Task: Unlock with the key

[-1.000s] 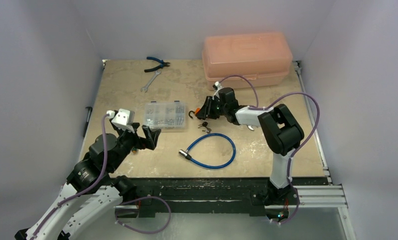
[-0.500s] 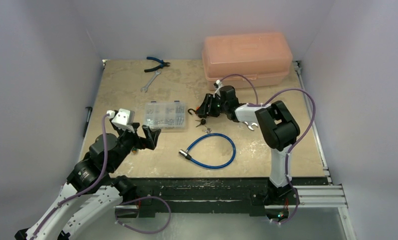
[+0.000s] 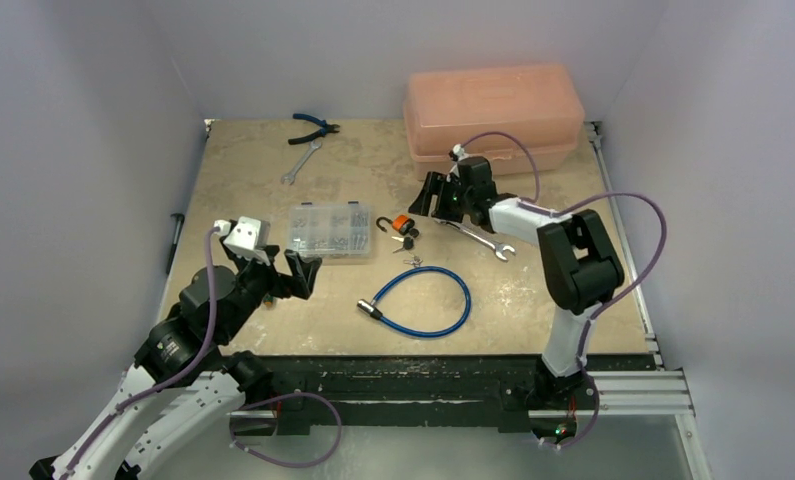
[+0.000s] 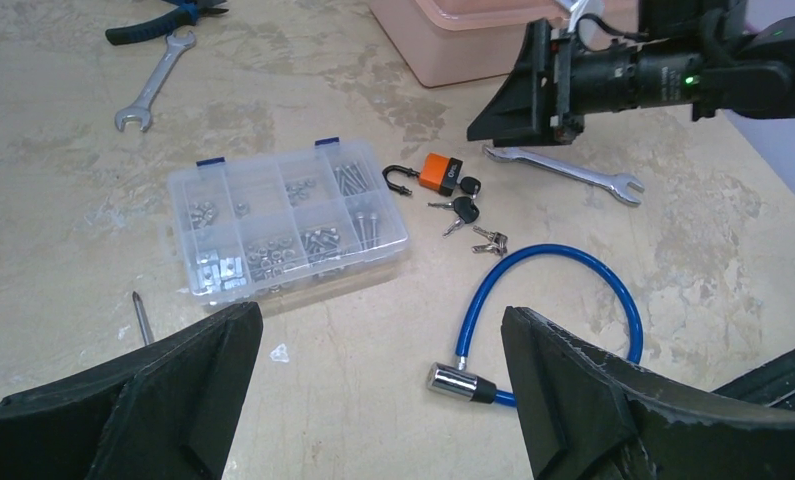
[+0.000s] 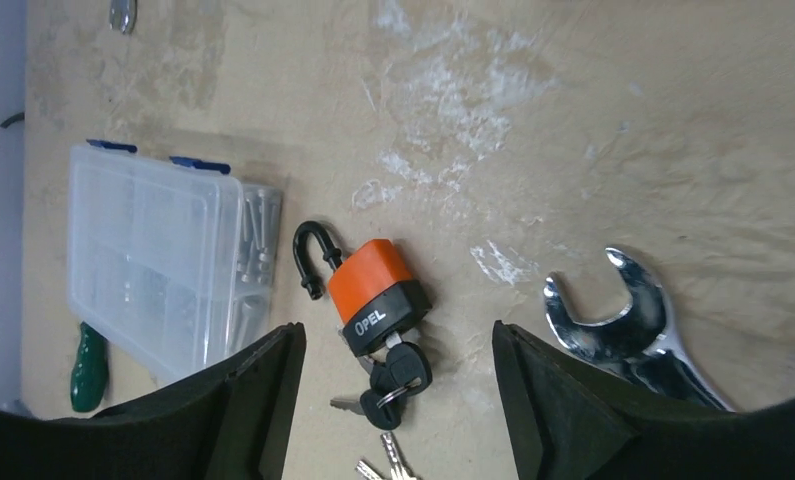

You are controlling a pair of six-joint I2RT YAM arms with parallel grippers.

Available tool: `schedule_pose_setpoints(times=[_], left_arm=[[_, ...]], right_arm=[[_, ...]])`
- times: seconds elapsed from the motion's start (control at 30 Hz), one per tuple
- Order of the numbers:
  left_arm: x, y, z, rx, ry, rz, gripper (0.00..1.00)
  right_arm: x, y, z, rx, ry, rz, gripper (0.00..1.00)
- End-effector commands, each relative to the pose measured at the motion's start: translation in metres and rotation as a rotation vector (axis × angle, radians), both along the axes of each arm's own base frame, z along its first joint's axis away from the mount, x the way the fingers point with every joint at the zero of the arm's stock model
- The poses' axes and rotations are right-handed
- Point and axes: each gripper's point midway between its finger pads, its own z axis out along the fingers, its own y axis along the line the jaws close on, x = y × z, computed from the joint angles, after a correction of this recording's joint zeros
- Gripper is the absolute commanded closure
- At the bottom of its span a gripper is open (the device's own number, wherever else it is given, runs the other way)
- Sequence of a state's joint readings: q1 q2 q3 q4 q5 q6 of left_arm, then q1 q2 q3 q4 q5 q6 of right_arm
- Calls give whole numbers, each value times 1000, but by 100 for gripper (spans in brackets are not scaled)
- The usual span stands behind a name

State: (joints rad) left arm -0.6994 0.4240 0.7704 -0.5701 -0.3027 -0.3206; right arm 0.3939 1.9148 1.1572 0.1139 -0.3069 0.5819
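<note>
On the tan table (image 3: 273, 180) lies the orange padlock (image 5: 378, 290) with the key (image 5: 398, 372) in it. Both the left gripper (image 4: 381, 335) and the right gripper (image 3: 431, 195) are spread wide, empty.

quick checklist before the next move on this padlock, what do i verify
1. Key seated: the black-headed key sits in the base of the orange padlock. ok
2. Shackle released: one leg stands free of the body. ok
3. Right gripper open and apart from the padlock, holding nothing. ok
4. Left gripper open and empty, away from the padlock. ok
5. Silver key bunch free of the black-headed pair: they lie close, contact unclear. cannot tell
6. Wrench apart from the padlock. ok
</note>
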Motion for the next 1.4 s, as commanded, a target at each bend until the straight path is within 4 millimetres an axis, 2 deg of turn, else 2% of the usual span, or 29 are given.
schedule_pose_setpoints(times=[0.0,0.07,0.27,0.4,0.47,0.53,0.6,0.73,0.83,0.93,1.13,1.3,1.37], left_arm=[[6,-1,6,1,-31,6,3],[6,-1,6,3,-29,3,3],[8,-5,3,8,-19,-10,3],[9,-8,-1,22,-2,-23,5],[9,-21,-4,22,20,-82,9],[11,-37,-11,35,64,-146,7],[22,-46,-30,84,154,-135,7],[38,-62,-66,161,279,-141,13],[48,-79,-87,181,340,-155,15],[57,-93,-105,201,391,-164,16],[69,-121,-136,207,458,-200,21],[73,-140,-162,234,502,-219,23],[74,-149,-178,264,521,-230,27]], right_arm=[[-6,-27,33,-131,-84,-23,24],[-14,-42,36,-197,-79,-49,25],[-56,-62,58,-284,-68,-91,22],[-88,-68,55,-338,-11,-113,21],[-104,-71,54,-374,8,-133,20],[-120,-76,52,-400,31,-158,20],[-136,-79,48,-413,67,-184,19],[-173,-92,30,-443,170,-248,19],[-198,-89,15,-434,224,-248,9],[-217,-88,2,-435,264,-252,8],[-234,-95,-23,-452,303,-250,15],[-235,-94,-38,-469,316,-234,22],[-234,-92,-42,-476,319,-225,25]])
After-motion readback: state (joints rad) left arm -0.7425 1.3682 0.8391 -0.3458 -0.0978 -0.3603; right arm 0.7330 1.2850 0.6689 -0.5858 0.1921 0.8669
